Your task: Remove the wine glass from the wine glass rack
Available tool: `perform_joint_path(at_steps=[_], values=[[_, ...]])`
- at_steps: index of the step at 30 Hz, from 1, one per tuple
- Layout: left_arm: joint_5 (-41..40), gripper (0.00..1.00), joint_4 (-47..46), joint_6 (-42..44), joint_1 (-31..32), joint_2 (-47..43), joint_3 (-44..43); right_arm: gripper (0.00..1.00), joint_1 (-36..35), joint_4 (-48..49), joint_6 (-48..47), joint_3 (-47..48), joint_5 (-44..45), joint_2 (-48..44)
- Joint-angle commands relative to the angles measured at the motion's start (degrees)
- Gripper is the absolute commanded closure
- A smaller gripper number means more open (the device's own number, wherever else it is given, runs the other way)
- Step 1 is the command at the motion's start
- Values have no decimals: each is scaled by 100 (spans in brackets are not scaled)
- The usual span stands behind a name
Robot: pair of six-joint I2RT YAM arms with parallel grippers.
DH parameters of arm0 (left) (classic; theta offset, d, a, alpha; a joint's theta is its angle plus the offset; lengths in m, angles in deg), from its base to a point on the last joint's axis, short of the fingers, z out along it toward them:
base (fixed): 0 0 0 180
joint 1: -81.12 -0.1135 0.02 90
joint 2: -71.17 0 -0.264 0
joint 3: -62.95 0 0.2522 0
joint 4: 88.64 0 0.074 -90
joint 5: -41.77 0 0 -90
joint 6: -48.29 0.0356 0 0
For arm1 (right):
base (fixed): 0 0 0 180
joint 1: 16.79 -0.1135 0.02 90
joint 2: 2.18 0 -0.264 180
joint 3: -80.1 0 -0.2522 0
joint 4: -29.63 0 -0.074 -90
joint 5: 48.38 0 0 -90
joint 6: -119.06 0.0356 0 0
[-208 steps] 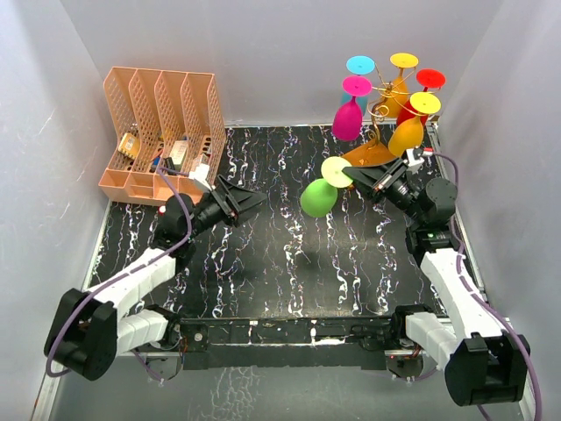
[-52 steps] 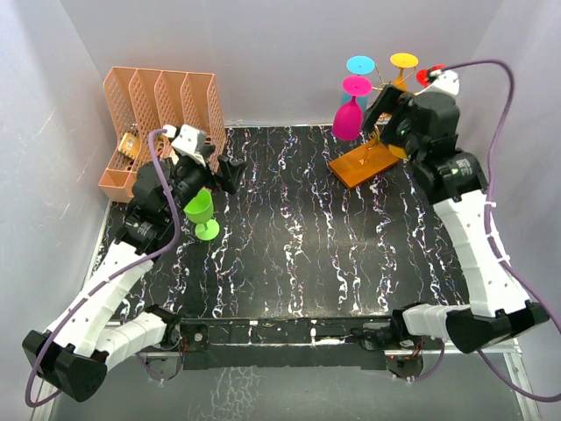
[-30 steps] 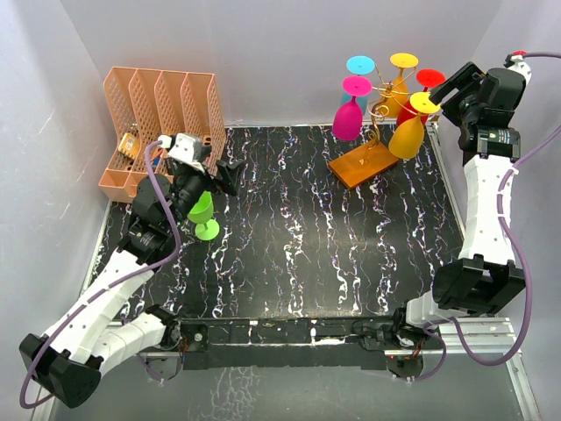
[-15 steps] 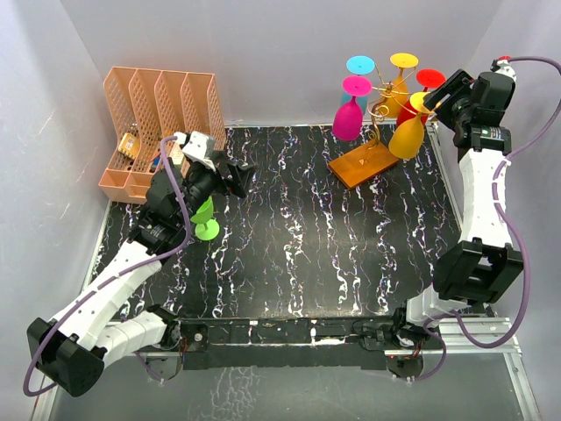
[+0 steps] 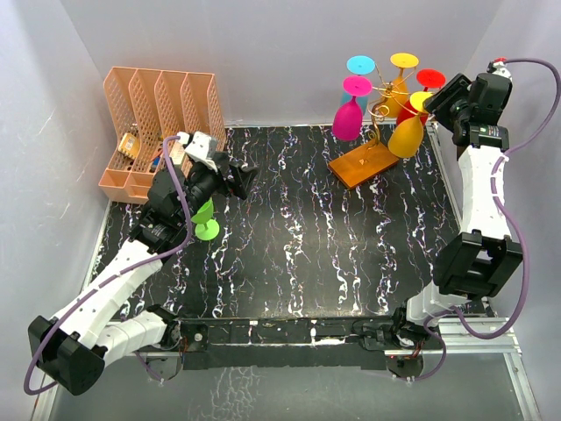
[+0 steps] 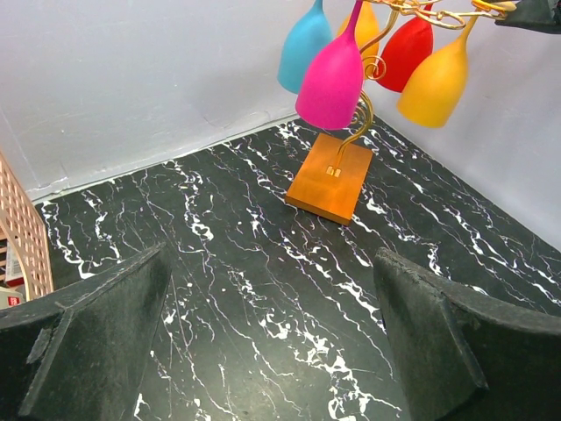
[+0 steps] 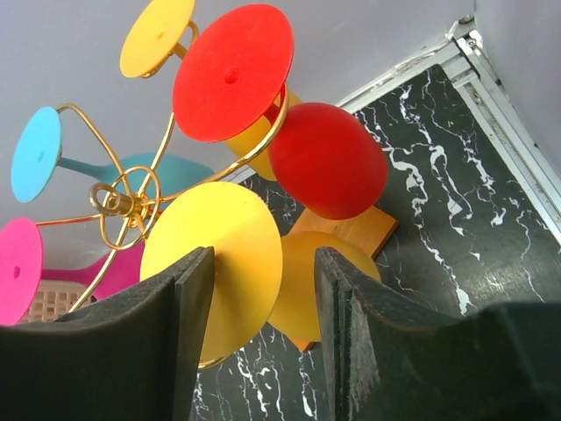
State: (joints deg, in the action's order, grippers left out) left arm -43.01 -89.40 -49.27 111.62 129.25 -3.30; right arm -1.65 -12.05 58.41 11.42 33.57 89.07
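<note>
Right gripper [image 7: 263, 259], fingers spread, straddles the yellow plastic wine glass [image 7: 219, 246] hanging foot-up from the gold wire rack [image 7: 111, 203], apparently to grasp it.

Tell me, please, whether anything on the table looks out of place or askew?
Nothing looks spilled or broken. The wine glass rack sits with its square base at an angle to the table edges, and one green wine glass stands alone on the left side, apart from the five hanging ones.
</note>
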Motion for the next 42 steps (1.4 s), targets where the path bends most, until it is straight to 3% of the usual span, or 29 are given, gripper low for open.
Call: perform_joint_path(at_steps=[1,15,23,42], values=[[49,3,-59,43,17,-12,-183,48,60,384,-166,179,-128,53],[-61,3,-22,168,12,3,-183,78,68,368,153,238,-140,93],[-73,3,-15,181,15,36,-183,89,68,384,668,246,-199,97],[-126,3,-15,219,15,66,-174,93,320,839,2814,-264,-498,-254]])
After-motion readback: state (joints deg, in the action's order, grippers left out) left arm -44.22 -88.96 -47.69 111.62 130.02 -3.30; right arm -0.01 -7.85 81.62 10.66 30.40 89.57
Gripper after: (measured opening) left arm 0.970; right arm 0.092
